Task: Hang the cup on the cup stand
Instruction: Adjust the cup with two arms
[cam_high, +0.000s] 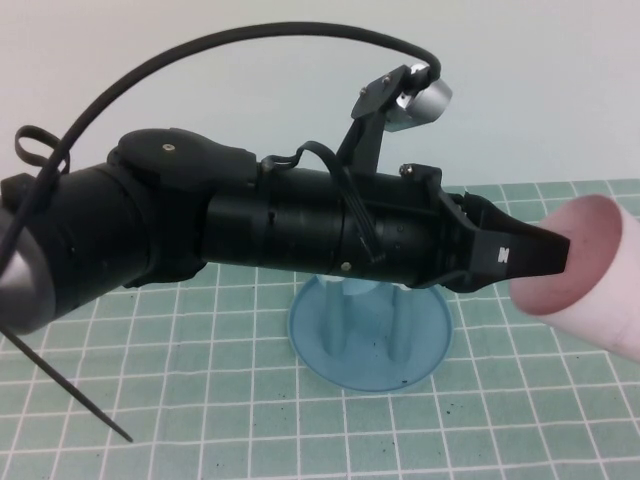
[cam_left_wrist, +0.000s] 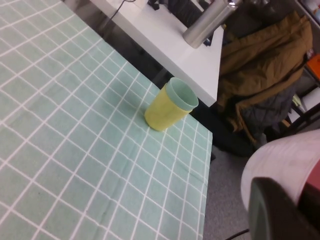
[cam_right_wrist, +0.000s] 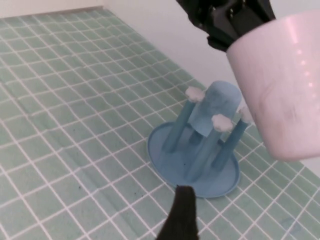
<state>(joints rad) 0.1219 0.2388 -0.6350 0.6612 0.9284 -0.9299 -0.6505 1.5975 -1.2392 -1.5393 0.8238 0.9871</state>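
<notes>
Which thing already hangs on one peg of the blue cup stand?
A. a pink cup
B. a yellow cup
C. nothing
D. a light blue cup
D: in the right wrist view a light blue cup sits upside down over a peg of the cup stand, while the left gripper holds the pink cup in the air.

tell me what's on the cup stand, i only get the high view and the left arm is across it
Observer: A light blue cup sits over one peg of the cup stand.
Operator: any free pegs for the pink one
Observer: Yes, at least two pegs with white flower knobs stand bare. The left end effector holds the pink cup by its rim, up beside the stand.
Operator: where's the right end effector
Observer: The right end effector hovers high up near the pink cup, touching nothing.
</notes>
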